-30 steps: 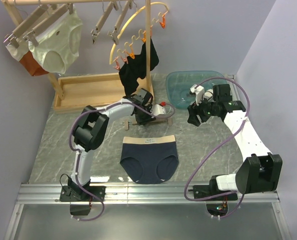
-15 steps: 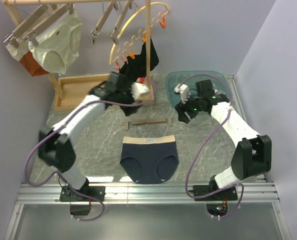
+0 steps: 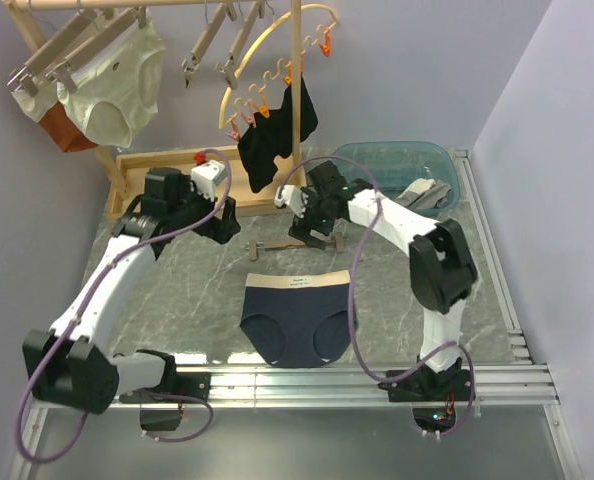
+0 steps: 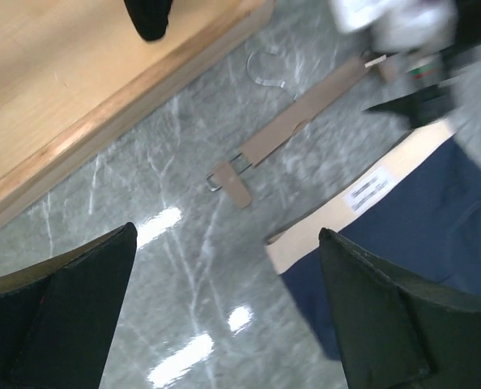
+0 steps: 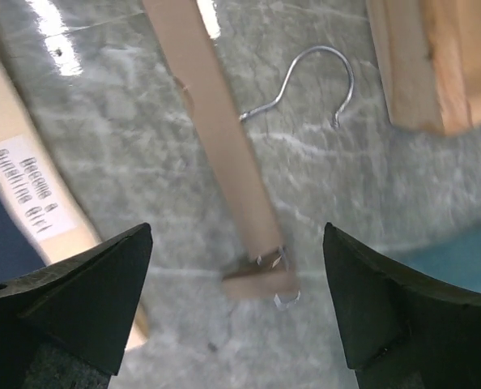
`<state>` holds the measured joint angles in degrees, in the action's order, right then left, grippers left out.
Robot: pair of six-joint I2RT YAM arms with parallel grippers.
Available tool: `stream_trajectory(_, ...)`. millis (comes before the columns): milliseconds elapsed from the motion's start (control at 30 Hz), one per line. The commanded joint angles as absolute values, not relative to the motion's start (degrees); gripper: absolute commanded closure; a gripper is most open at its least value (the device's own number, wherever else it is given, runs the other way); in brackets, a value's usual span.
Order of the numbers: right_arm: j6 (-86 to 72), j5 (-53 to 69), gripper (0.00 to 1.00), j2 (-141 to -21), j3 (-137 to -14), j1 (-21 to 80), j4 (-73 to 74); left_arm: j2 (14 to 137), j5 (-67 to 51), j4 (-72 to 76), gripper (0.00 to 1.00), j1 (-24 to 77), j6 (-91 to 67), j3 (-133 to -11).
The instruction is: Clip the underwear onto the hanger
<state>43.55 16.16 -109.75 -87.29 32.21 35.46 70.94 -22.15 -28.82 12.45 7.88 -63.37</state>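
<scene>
Far left: left gripper (image 4: 224, 320) above the grey marble table (image 3: 167, 290), beside the wooden tray (image 3: 167, 190); jaws spread wide, empty, touching nothing. Centre: the hanger (image 4: 299, 120) flat on the marble, wire hook towards the tray, just beyond the tan waistband and apart from it. Nearer the arm bases: the underwear (image 3: 299, 318) laid flat, waistband and label facing the hanger. Right of centre: right gripper (image 5: 239, 304) over the hanger's right clip end; jaws released and wide, one finger either side of the bar, gripping nothing; contact with the wood not discernible.
</scene>
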Motion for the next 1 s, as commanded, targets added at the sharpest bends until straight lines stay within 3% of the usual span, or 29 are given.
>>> stream_trajectory(0,47.7,15.9,0.08,-113.8,-93.2,32.1,38.0,65.2,-22.8,-22.7,0.01,11.5,-2.7,-61.4)
stream_trajectory(233,48.2,16.3,0.09,-119.5,-95.1,32.3,36.2,57.3,-26.6,-11.4,0.01,10.4,-10.4,-52.3)
stream_trajectory(533,50.4,16.7,0.27,-123.7,-97.8,33.0,37.7,65.6,-27.8,-23.2,0.01,9.8,-6.6,-59.7)
stream_trajectory(733,51.9,15.0,0.29,-124.0,-96.7,33.8,38.0,67.3,-27.7,-23.0,0.01,8.9,-8.7,-58.4)
stream_trajectory(967,54.5,13.0,0.53,-124.0,-94.3,35.2,38.8,69.7,-29.8,-23.5,0.01,8.4,-11.2,-58.1)
